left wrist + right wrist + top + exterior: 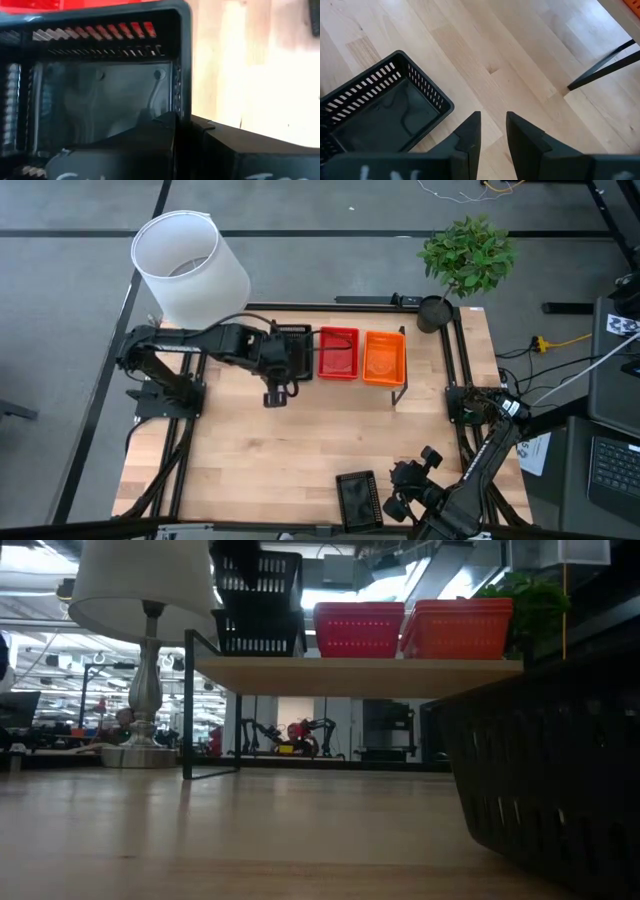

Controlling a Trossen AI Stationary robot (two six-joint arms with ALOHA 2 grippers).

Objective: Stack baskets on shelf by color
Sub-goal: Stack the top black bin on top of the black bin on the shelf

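Note:
My left gripper (287, 358) reaches over the left end of the shelf (360, 673) and is shut on a black basket (257, 573). That basket hangs just above another black basket (258, 632) standing on the shelf board. To their right on the shelf stand a red basket (338, 352) and an orange basket (383, 357). A third black basket (357, 498) lies flat on the table near its near edge. My right gripper (493, 117) hovers beside that basket, open by a narrow gap, touching nothing. My left gripper holds the upper black basket by one mesh side wall (182, 85). One finger (140, 140) is inside the basket and the other (235, 145) is outside. In the low view the basket sits roughly level just over the lower black basket; I cannot tell whether they touch.
A white-shaded lamp (190, 265) stands at the far left corner, close to the left arm. A potted plant (465, 260) stands at the far right corner. Bare wooden tabletop (290, 450) lies between the shelf and the near basket.

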